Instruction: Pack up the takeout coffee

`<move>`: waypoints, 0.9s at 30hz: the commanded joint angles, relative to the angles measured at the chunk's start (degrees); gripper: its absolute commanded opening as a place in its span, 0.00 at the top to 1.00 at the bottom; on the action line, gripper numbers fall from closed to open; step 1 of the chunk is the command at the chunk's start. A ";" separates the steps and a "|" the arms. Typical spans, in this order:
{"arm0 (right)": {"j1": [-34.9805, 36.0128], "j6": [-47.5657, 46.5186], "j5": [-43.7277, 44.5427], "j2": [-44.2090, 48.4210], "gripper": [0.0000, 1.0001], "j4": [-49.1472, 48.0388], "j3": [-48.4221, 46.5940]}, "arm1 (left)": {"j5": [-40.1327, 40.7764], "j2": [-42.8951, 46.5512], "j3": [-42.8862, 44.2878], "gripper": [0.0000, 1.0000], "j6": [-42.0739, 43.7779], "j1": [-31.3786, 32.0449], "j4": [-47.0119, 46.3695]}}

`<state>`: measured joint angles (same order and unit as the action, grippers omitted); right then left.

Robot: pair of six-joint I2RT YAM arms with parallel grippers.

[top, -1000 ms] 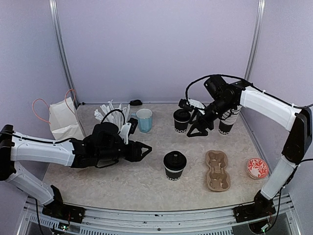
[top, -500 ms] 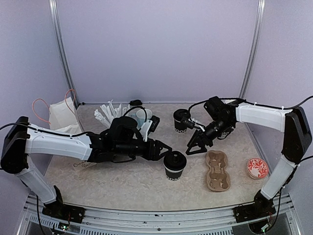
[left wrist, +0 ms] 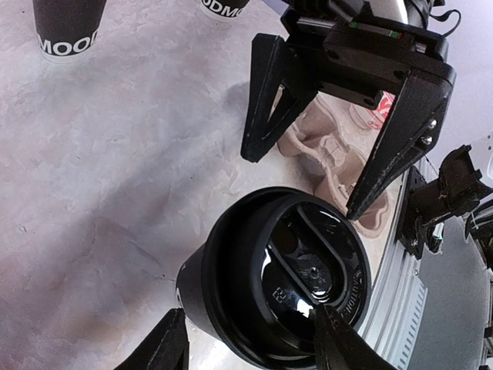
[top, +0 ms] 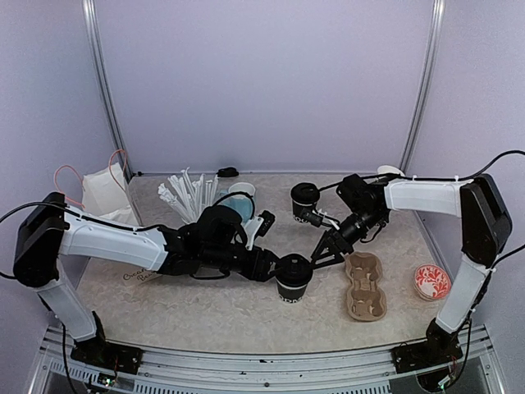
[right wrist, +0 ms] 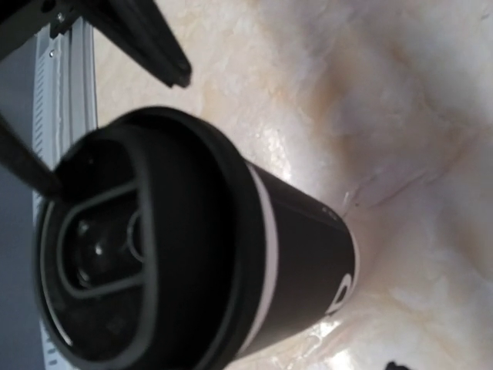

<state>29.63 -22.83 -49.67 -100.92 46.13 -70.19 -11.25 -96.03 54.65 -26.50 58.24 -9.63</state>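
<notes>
Just beyond the spread jaws of the left gripper [left wrist: 248, 343], the lidded cup [left wrist: 285, 281] is standing unclamped while the right gripper [left wrist: 304, 183], jaws likewise apart, is crowding it, risking a topple.

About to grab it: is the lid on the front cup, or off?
On. The black lid sits seated over the front cup rim in both wrist views, and the cup stands upright.

Front centre: lidded cup [top: 293, 277] on the table [top: 205, 305] | just left of it: left gripper [top: 273, 269] | just right: right gripper [top: 320, 253] | further right: cup carrier [top: 364, 285], then round dish [top: 431, 281] | behind: second cup [top: 304, 199], mug [top: 240, 197] to its left, sticks [top: 187, 190] left again | back left: paper bag [top: 107, 197]
</notes>
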 commanded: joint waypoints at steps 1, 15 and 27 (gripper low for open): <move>0.76 -0.12 -1.60 -1.95 0.25 0.57 -0.20 | -1.57 -1.70 0.63 0.47 1.78 -0.14 1.83; 0.96 2.95 4.06 -9.26 0.36 0.03 -1.18 | -1.23 -7.45 -3.33 0.62 2.37 -2.45 6.65; 0.96 3.10 5.73 -10.15 0.39 -0.13 -1.35 | -0.45 -12.09 -1.37 0.66 2.64 -3.10 11.91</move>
<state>30.17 -18.55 -55.11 -108.33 50.15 -72.16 -15.00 -101.67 56.12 -26.68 54.43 -14.94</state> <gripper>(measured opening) 0.614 0.338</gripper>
